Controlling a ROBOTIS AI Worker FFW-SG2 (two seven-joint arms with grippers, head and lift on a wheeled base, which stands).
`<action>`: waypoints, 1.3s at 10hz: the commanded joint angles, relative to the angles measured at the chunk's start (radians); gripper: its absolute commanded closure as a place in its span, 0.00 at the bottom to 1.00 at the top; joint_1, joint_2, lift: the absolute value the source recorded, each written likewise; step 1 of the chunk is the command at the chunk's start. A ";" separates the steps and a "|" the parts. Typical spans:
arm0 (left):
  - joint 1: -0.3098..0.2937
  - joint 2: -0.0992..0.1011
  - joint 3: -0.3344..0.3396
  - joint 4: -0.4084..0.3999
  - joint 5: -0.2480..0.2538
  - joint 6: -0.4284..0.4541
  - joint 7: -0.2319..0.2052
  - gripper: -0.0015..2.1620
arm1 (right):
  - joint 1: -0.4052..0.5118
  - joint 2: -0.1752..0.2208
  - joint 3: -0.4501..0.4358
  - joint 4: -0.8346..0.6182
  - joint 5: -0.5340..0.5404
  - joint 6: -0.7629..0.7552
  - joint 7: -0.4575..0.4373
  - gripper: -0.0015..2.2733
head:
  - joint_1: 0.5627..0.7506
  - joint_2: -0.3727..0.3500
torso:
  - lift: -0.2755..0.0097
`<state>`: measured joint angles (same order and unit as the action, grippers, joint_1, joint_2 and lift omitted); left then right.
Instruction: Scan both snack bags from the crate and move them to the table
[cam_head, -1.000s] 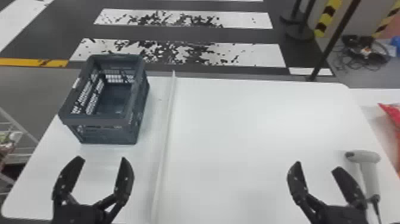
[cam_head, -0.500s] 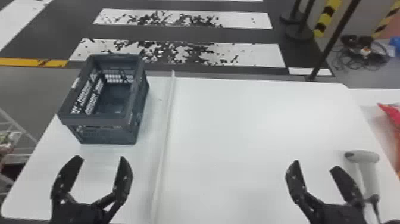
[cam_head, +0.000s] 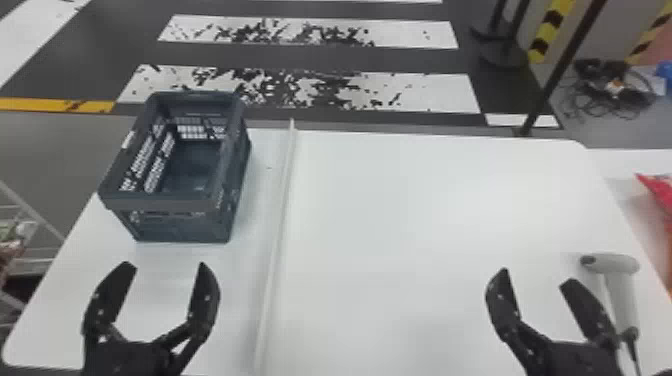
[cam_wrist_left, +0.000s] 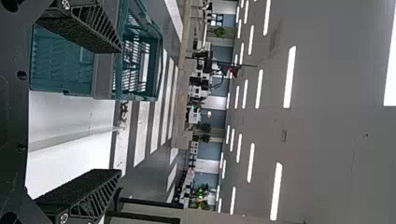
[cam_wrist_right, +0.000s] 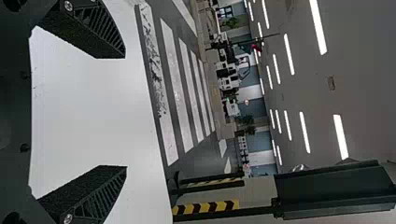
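The head view shows one scanner (cam_head: 621, 295) and one red item (cam_head: 662, 200) at its right edge; the left wrist view, ceiling lights (cam_wrist_left: 289, 77). One crate (cam_head: 170, 204) stands on the surface (cam_head: 425, 225), at left. Left tool (cam_head: 165, 265) and right tool (cam_head: 536, 276), two altogether, are spread.

1. Worn white crosswalk stripes (cam_head: 425, 92) on the dark floor (cam_head: 280, 57).
2. Yellow floor line (cam_head: 30, 104) at the head view's left.
3. Tangled black cables (cam_head: 600, 97), far right.
4. Yellow-and-black hazard stripes (cam_head: 552, 22) near the cables.
5. Ceiling lights (cam_wrist_left: 290, 77) in rows.
6. Green plants (cam_wrist_left: 201, 191), far off.
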<state>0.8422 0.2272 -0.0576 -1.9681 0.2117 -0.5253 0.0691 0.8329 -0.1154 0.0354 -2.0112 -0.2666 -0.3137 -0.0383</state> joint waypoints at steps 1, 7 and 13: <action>0.000 0.001 0.001 -0.002 0.001 0.000 0.000 0.04 | 0.000 -0.003 0.000 -0.001 0.000 -0.003 0.000 0.03 | 0.70 0.52 | 0.66; 0.003 0.001 0.002 -0.003 0.006 0.003 0.000 0.04 | 0.003 -0.006 0.000 -0.007 0.000 -0.009 0.000 0.03 | 0.70 0.52 | 0.66; 0.009 0.000 0.002 -0.008 0.006 0.000 -0.002 0.04 | 0.009 -0.007 -0.002 -0.017 0.000 -0.006 0.000 0.03 | 0.70 0.52 | 0.66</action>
